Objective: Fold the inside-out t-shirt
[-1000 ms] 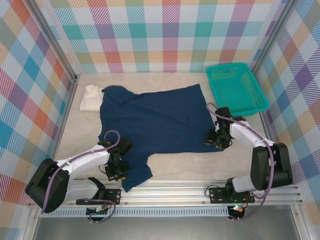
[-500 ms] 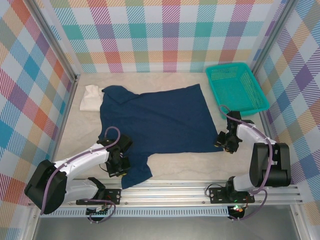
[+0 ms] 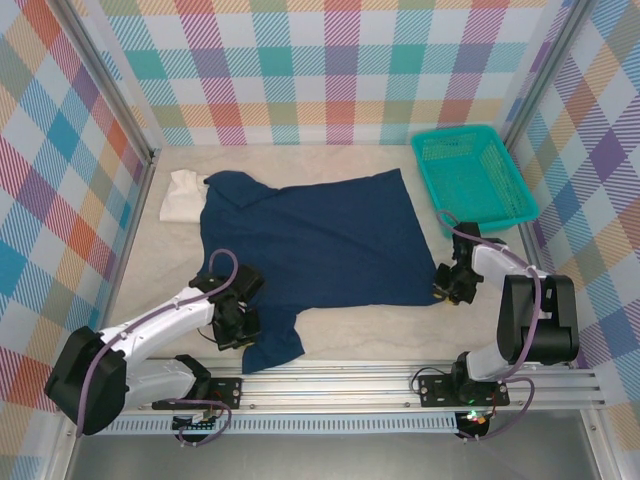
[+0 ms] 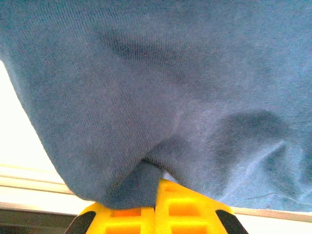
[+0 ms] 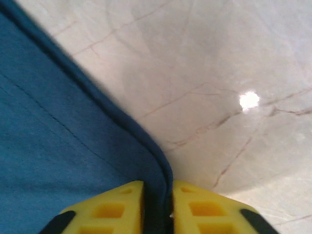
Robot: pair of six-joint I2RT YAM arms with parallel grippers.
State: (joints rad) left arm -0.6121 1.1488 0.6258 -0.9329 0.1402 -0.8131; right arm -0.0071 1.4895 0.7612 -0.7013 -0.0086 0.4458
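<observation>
the left claw [image 4: 155, 184] is closed, its two yellow fingers [image 4: 124, 214] pressed together with a fold of the navy t-shirt [image 4: 161, 83] pinched between them. the cloth bunches at the tips and drapes away from them across the wrist view. seen from above, the left claw sits on the near left part of the shirt, at the flap that hangs toward the near edge of the table [image 3: 390, 335].

the right claw [image 5: 157, 190] is still closing on the shirt's hemmed edge. a dark strip of hem runs down into the narrow slot between its yellow fingers, with blue cloth to their left and bare, pale marbled tabletop to their right. seen from above, the right claw is at the near right corner of the shirt, its arm bent back toward its base.

the t-shirt lies spread out and mostly flat across the middle of the table, with a few soft wrinkles. its far left corner touches a white cloth [image 3: 180, 195] lying at the far left.

a teal basket [image 3: 455, 132] stands at the far right, near the shirt's far right corner but apart from it. a metal rail [image 3: 350, 380] runs along the near edge and carries both arm bases. checked walls [image 3: 300, 70] in many colours close in the table on three sides.
</observation>
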